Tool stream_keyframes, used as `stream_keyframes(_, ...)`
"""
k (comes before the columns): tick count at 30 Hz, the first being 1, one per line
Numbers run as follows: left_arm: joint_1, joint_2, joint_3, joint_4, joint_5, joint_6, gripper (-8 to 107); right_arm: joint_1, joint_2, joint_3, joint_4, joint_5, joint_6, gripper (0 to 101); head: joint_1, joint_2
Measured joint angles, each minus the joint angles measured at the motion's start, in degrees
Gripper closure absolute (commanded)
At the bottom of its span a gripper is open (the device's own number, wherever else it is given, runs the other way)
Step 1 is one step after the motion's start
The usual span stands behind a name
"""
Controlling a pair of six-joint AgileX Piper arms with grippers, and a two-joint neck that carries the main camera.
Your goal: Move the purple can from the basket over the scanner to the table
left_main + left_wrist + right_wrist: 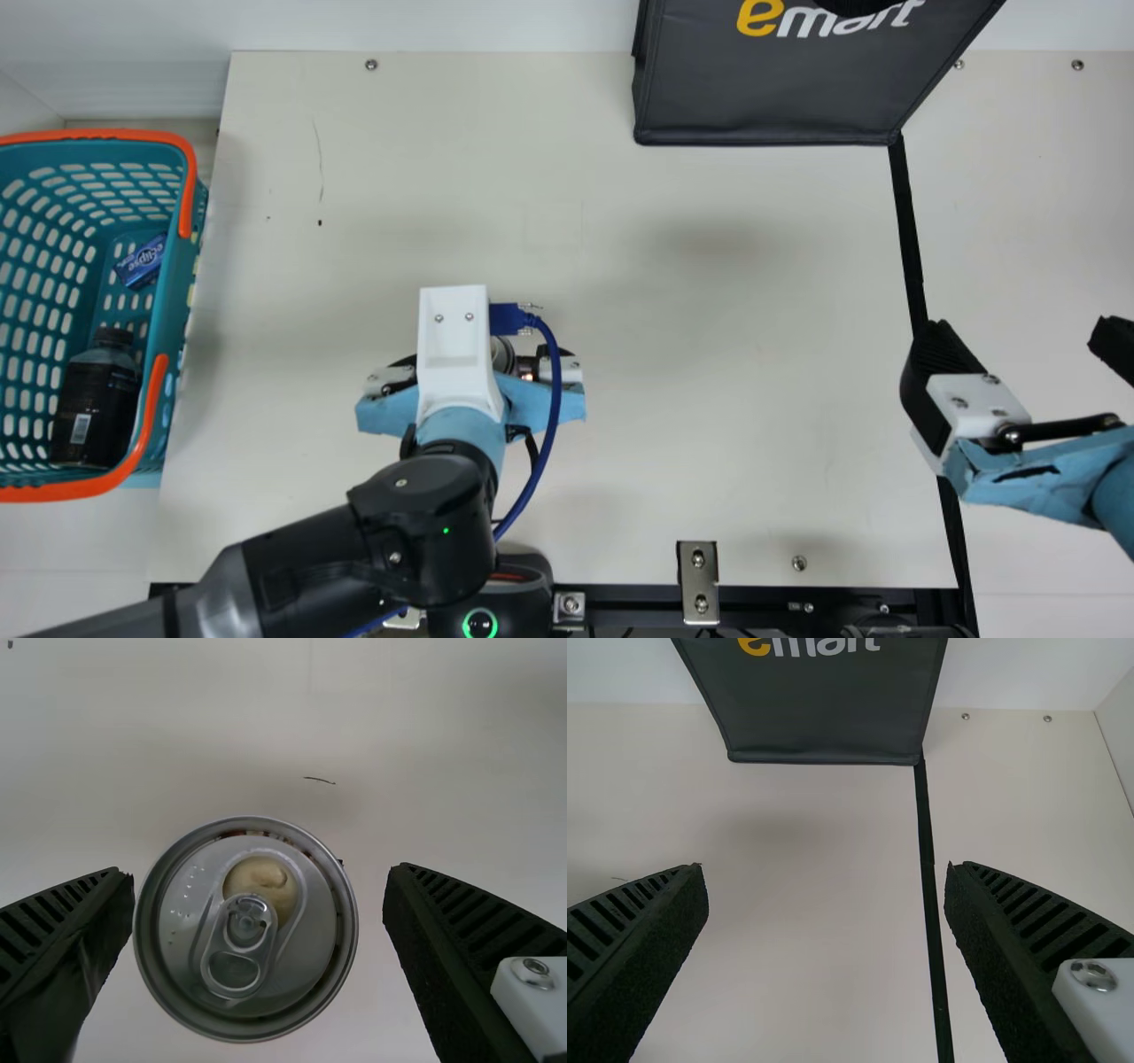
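Can (248, 930) upright on the surface (709, 425), top facing the left wrist camera, ring pull in place. Left gripper (476, 363) over it, its 2 fingers spread, 1 on either side of the can. On 1 side a strip of surface shows between can and finger; on the other, finger and can rim look very near, contact can't be told.

In the main view the white camera mount (452, 350) and blue cable (551, 399) hide most of the can. Left arm (301, 567) slants in from the near left; its elbow part covers some of the scanner (480, 620), green ring lit, at the near edge.

Basket (178, 283) at far left, teal, orange handles. In it 2 items: dark bottle (96, 408) at the near end, blue pack (142, 262) farther back. Well apart from the can.

Dark bag (771, 97) at the back edge. Black strip (908, 230) runs from its corner to the near side. Right gripper (1028, 350) at the right, well apart from the can, its 2 fingers wide apart, nothing between them, 1 finger over the strip. Metal bracket (698, 580) on the near edge.
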Motion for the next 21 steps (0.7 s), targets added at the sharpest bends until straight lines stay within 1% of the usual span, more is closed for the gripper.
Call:
stream_keyframes(7, 0.37, 0.0, 0.34, 0.3, -0.7, -0.13, 69, 0.0, 0.0, 0.0, 0.0, 0.0, 0.0, 6, 0.0, 0.0)
stream_keyframes(12, -0.24, -1.24, 0.53, 1.23, -0.92, 1.5, 102, 0.0, 0.0, 0.0, 0.0, 0.0, 0.0, 6, 0.0, 0.0)
stream_keyframes(13, -0.44, -1.7, 0.53, 1.45, -0.78, 2.09, 107, 0.0, 0.0, 0.0, 0.0, 0.0, 0.0, 6, 0.0, 0.0)
stream_keyframes(17, -1.25, -3.69, 0.69, 1.95, -0.65, 5.43, 107, 0.0, 0.0, 0.0, 0.0, 0.0, 0.0, 6, 0.0, 0.0)
stream_keyframes(21, -1.47, -6.04, 1.22, 1.57, -1.79, 11.73, 107, 0.0, 0.0, 0.0, 0.0, 0.0, 0.0, 6, 0.0, 0.0)
